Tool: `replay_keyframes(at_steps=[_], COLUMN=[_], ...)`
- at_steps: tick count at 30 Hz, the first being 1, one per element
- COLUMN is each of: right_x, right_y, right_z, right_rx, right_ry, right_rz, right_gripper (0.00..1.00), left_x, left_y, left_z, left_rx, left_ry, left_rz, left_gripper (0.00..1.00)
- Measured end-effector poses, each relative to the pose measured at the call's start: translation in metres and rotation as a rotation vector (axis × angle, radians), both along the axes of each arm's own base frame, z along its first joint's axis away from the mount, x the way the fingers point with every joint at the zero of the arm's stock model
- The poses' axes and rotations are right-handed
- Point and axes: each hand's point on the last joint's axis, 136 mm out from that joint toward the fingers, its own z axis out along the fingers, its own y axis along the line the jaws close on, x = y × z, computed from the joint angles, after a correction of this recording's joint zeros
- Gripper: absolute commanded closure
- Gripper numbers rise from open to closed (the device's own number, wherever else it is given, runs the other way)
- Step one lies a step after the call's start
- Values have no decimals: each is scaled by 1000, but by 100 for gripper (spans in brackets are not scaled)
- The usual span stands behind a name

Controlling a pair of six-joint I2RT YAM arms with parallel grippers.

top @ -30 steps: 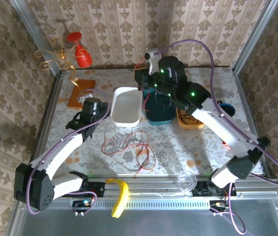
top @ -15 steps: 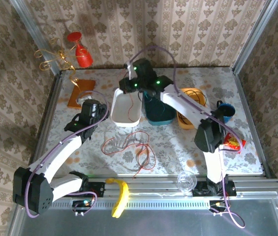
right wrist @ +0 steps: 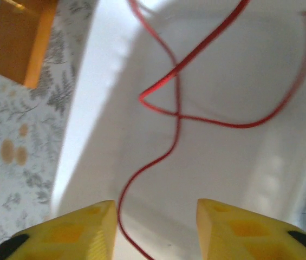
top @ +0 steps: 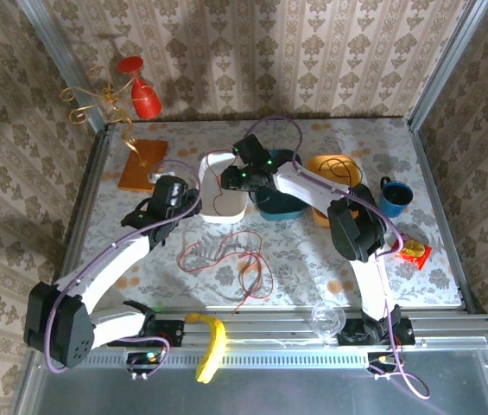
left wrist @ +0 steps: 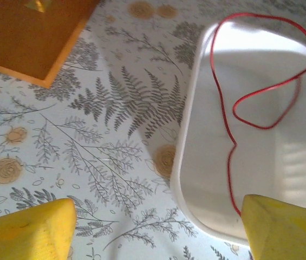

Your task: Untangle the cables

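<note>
One red cable loops in the white tray, running between the right gripper's spread fingers. Left gripper is wide open too, tray rim between its fingers; other cables sit tangled in front of the tray and in the bins to the right.

Top camera looks down from high behind; both wrist cameras stare close at one tray, just beyond their fingers.
</note>
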Motion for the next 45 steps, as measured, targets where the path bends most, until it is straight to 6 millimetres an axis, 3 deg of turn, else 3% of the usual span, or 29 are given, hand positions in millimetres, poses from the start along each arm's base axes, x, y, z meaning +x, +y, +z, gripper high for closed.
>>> replay_keyframes(at_steps=[3, 7, 11, 14, 18, 21, 25, 33, 45], right_x=[-1, -10, -25, -37, -49, -57, -66, -74, -88], right_y=[-15, -34, -62, -96, -148, -178, -192, -206, -239], right_z=[12, 53, 95, 109, 101, 89, 86, 105, 102], right_rx=[-19, -7, 17, 27, -1, -35, -51, -30, -44], right_ry=[-31, -115, -200, -228, -219, -196, -186, -230, -224], right_rz=[-42, -81, -134, -202, -316, -380, -410, -447, -512], right_gripper=[52, 52, 51, 51, 51, 51, 51, 51, 51], left_x=[-1, -5, -25, -58, -100, -111, -111, -89, -105], left_y=[-7, -24, -69, -114, -155, -169, -188, -231, -215], left_z=[2, 1, -18, -37, -64, -81, -95, -100, -117], left_rx=[16, 33, 64, 73, 70, 84, 103, 172, 403], left_ry=[2, 8, 66, 127, 217, 264, 277, 255, 317], left_rz=[-48, -160, -398, -646, -891, -954, -1011, -1066, -1022], left_gripper=[19, 20, 20, 20, 25, 29, 30, 41, 42])
